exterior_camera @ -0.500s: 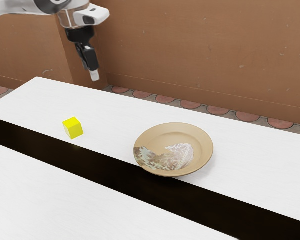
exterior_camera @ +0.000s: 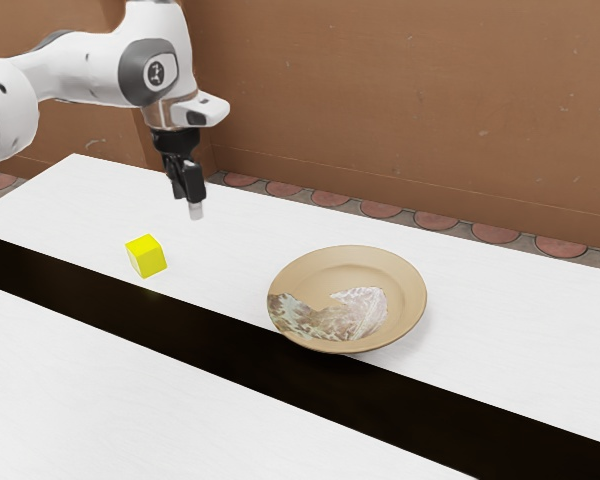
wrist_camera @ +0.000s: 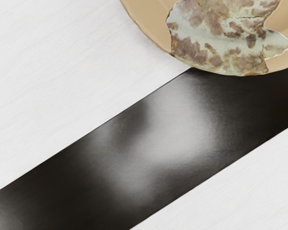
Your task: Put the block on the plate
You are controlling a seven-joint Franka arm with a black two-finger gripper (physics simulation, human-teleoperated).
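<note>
Above the white table, my gripper (exterior_camera: pixel 192 203) hangs pointing down, higher than the block and off toward the exterior view's right of it; whether it is open or shut cannot be made out. The yellow block (exterior_camera: pixel 146 256) rests on the table near the edge of the dark strip, apart from the gripper. Farther to the exterior view's right lies the round tan plate (exterior_camera: pixel 406 300), with a mottled leaf-like pattern. In the wrist view the patterned edge of the plate (wrist_camera: pixel 149 26) is visible.
A dark glossy strip (exterior_camera: pixel 220 345) runs lengthwise through the white table (exterior_camera: pixel 230 230), and the plate's near edge reaches over it. Behind the table stands a brown wall (exterior_camera: pixel 410 110).
My gripper has come down toward the table and slightly toward the exterior view's right, and more of the arm has entered the view. The block and plate have stayed put.
</note>
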